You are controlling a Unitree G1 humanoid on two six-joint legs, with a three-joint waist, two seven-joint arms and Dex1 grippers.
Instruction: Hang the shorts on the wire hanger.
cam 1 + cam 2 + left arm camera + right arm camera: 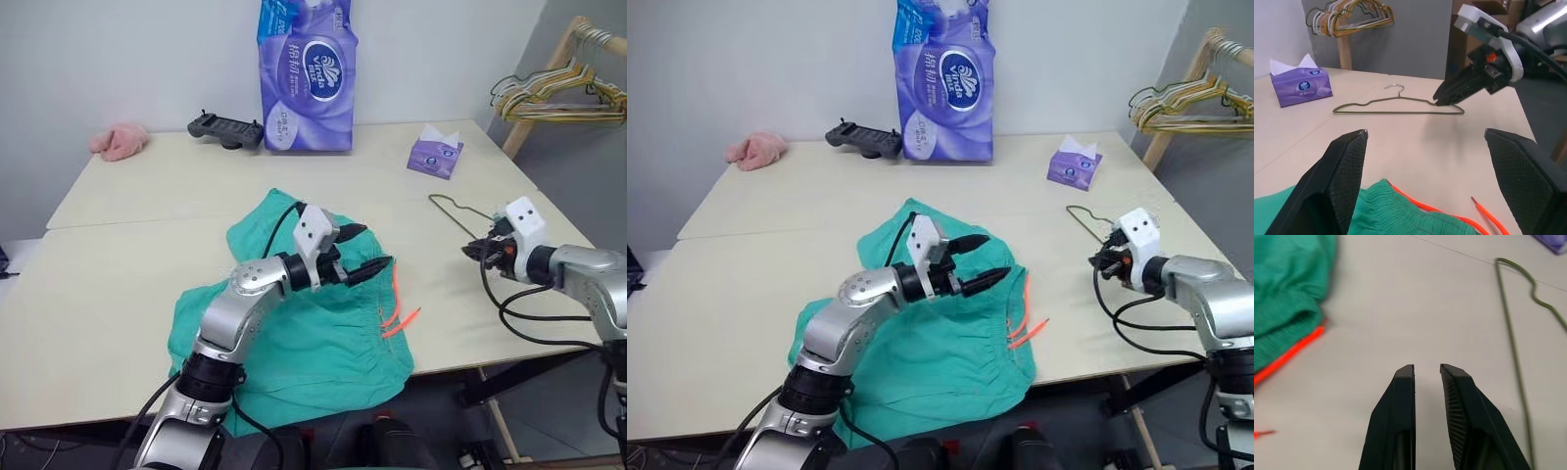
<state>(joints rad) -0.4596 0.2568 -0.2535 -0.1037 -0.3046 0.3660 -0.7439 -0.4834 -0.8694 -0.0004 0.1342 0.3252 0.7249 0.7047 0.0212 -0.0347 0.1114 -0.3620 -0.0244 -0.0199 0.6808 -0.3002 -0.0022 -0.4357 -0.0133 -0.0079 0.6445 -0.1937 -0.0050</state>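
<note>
On the table [118, 284] the shorts [323, 343] lie flat under the spread-wide, empty left gripper [364, 251] — the wire hanger [1399, 105] rests apart beside the nearly closed, empty right gripper [1426, 369].

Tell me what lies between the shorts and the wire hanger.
Bare tabletop alone separates the shorts from the wire hanger, as the right wrist view shows.

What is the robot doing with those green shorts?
It is getting ready to hang them up. The shorts lie flat on the table, and the wire hanger lies on the table beside them. The left end effector hovers open above the shorts, holding nothing. The right end effector, nearly closed with a thin gap and empty, is next to the hanger. Nothing is picked up yet.
</note>
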